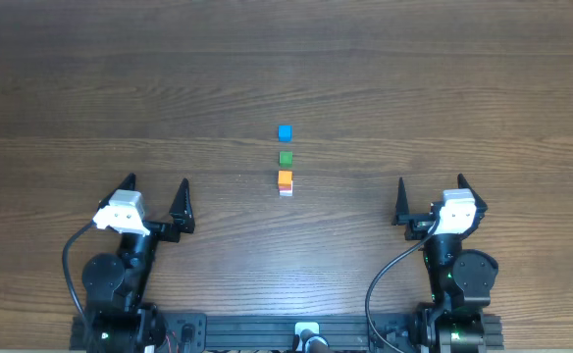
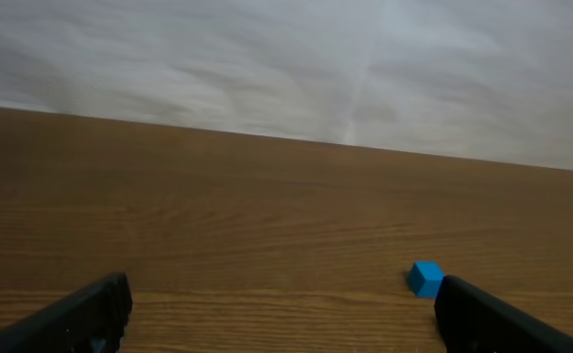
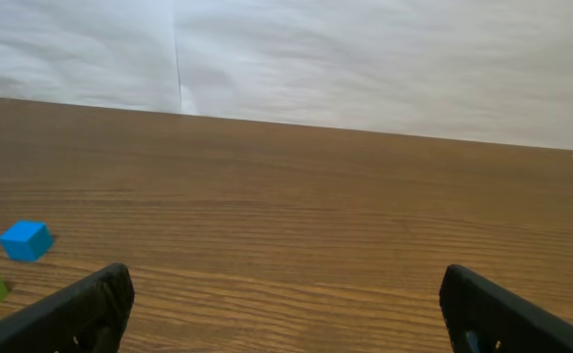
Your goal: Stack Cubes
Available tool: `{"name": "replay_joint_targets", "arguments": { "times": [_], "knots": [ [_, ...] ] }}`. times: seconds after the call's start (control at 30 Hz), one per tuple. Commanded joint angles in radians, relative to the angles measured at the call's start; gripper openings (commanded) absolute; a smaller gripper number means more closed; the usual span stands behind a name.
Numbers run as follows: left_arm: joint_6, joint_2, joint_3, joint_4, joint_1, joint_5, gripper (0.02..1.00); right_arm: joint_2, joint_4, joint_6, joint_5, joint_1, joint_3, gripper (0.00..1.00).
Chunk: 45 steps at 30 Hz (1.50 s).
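Both arms are resting along the lower part of the top view, and neither is holding anything. The left end effector is sitting at lower left with its 2 fingers spread wide. The right end effector is mirroring it at lower right, equally spread.

The cubes are lying in a short column at the centre of the top view, on the bare wood of the counter and well apart from both arms. The blue cube is sitting uppermost. The green cube is lying just below it with a small gap, and the orange cube is lying below that. A white cube is showing at the orange one's lower edge. I cannot tell whether the orange cube is sitting on top of it or merely touching its side.

Judging from this layout, the stacking is at or near its opening step, with blue and green plainly waiting loose.

The next move is calling for 1 arm to reach in toward the centre and lower its open fingers around a single cube without nudging its neighbours. It would then need to close, lift and set that cube down squarely on another.
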Motion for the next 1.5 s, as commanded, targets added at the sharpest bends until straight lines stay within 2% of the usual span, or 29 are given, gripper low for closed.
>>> {"name": "replay_joint_targets", "arguments": {
  "times": [0.03,0.23,0.33,0.4,0.5,0.67,0.9,1.07,1.27,1.5],
  "knots": [
    [0.011,-0.007,-0.005,0.0,0.007,0.016,0.998,-0.009,-0.003,0.002,0.009,0.005,-0.006,0.993],
    [0.011,-0.007,-0.005,0.0,0.007,0.016,0.998,-0.009,0.002,0.001,0.013,0.005,-0.006,0.991],
    [0.011,-0.007,-0.005,0.0,0.007,0.016,0.998,-0.009,0.074,0.002,0.025,0.005,-0.005,0.991],
    [0.011,-0.007,-0.005,0.0,0.007,0.016,0.998,-0.009,0.098,0.063,-0.006,0.005,-0.006,0.991],
    [0.011,-0.007,-0.005,0.0,0.007,0.016,1.0,-0.009,0.111,0.174,-0.01,0.005,-0.005,0.991],
    [0.011,-0.007,-0.005,0.0,0.007,0.016,0.998,-0.008,0.075,0.179,-0.055,0.005,0.017,0.993],
    [0.011,-0.007,-0.005,0.0,0.007,0.016,0.998,0.08,0.007,0.144,-0.045,0.005,0.151,0.993],
    [0.011,-0.007,-0.005,0.0,0.007,0.016,0.998,0.275,-0.016,0.125,-0.046,0.007,0.333,0.993],
    [0.011,-0.007,-0.005,0.0,0.007,0.016,0.998,0.641,-0.118,0.134,-0.054,0.011,0.61,0.993],
    [0.011,-0.007,-0.005,0.0,0.007,0.016,0.996,1.128,-0.396,0.223,-0.037,0.063,0.996,0.991]
  ]
}}
